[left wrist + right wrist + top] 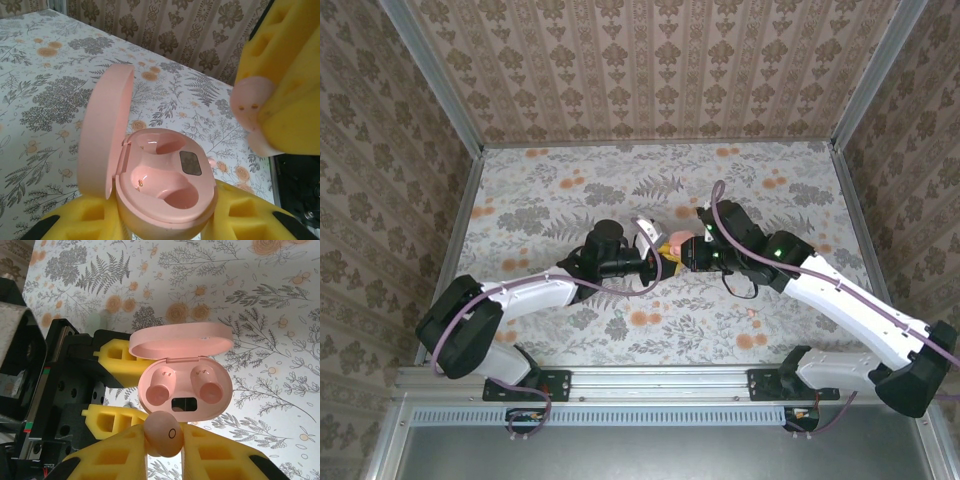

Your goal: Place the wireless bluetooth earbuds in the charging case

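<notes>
The pink charging case (167, 187) stands with its lid (102, 137) swung open, and both of its sockets are empty. My left gripper (167, 222) is shut on the case body, a yellow foam pad on each side. My right gripper (164, 442) is shut on one pale pink earbud (164, 434), held just in front of the case (185, 390) and a little apart from it. That same earbud (250, 105) hangs above and to the right of the case. The two grippers meet over mid-table, left gripper (648, 262) and right gripper (688, 252). A second small pink piece (212, 162) lies on the table beyond the case.
The table is covered with a floral cloth (570, 190) printed with orange flowers and grey ferns. Patterned walls (650, 60) close in the back and both sides. A metal rail (650, 380) runs along the near edge by the arm bases.
</notes>
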### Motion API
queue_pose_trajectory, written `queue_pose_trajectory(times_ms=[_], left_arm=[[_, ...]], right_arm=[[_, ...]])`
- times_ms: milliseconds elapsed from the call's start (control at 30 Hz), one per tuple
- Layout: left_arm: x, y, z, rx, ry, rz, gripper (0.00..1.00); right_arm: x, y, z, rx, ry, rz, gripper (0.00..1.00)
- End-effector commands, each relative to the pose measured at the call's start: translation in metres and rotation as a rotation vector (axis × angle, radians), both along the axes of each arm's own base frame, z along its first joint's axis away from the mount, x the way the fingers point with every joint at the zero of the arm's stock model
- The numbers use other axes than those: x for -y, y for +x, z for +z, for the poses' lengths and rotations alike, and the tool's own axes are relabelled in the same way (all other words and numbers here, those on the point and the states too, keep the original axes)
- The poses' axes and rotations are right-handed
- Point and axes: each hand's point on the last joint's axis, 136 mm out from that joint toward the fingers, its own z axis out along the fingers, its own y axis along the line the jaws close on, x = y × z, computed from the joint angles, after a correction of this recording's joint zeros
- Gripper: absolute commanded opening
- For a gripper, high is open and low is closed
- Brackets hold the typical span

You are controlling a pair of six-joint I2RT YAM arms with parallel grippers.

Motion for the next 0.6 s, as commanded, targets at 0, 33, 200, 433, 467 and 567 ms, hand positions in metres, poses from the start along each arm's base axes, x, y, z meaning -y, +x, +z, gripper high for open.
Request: queue_pose_trajectory(times_ms=[0, 33, 200, 433, 467, 567], left_arm=[[0.004, 0.0, 0.024, 0.07, -0.046, -0.009, 0.0], [0.004, 0.0, 0.025, 0.07, -0.047, -0.011, 0.0], [0.006, -0.003, 0.026, 0.068, -0.049, -0.026, 0.0], [0.008, -0.005, 0.028, 0.065, -0.054, -0.036, 0.0], [0.008, -0.005, 0.029, 0.066, -0.055, -0.037, 0.0], [0.009, -0.006, 0.03, 0.066, -0.057, -0.04, 0.0]], right_arm=[[-0.002, 0.005, 0.005, 0.02, -0.004, -0.009, 0.2], [-0.003, 0.006, 0.006, 0.023, -0.004, -0.009, 0.2], [-0.007, 0.011, 0.003, 0.024, -0.009, -0.009, 0.2], [-0.01, 0.016, 0.001, 0.029, -0.011, -0.01, 0.2], [-0.011, 0.017, 0.001, 0.031, -0.011, -0.012, 0.2], [-0.012, 0.019, 0.0, 0.035, -0.011, -0.014, 0.21]])
